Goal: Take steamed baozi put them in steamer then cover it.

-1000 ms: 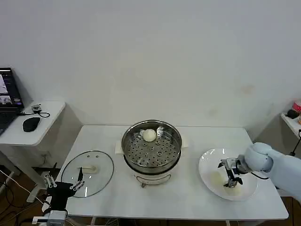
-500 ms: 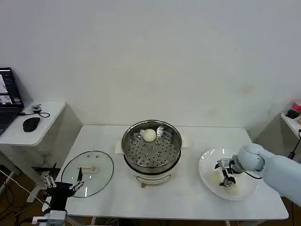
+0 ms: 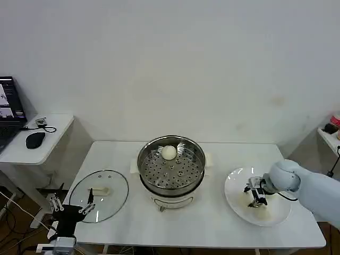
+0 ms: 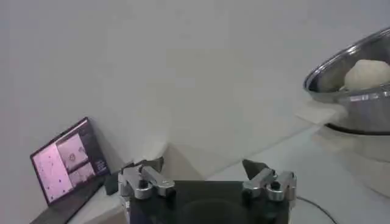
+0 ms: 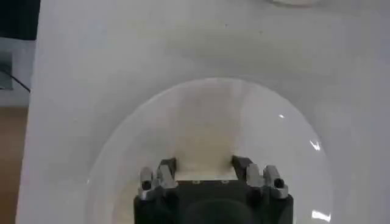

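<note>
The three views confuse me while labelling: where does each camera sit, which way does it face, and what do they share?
Head view: high, looking down at the table, steamer, cover and plate; both arms show.
Left wrist view: low beside the table, facing across it to the steamer; left gripper fingers apart.
Right wrist view: above the plate, looking down; right gripper holds a steamed baozi.
Shared: head and left wrist views show the bun in the steamer.

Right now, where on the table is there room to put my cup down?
The bare strip of table in front of the steamer, between the glass lid and the white plate, is free. So is the back edge behind the steamer. The plate is crowded: the right gripper hangs over a baozi.
</note>
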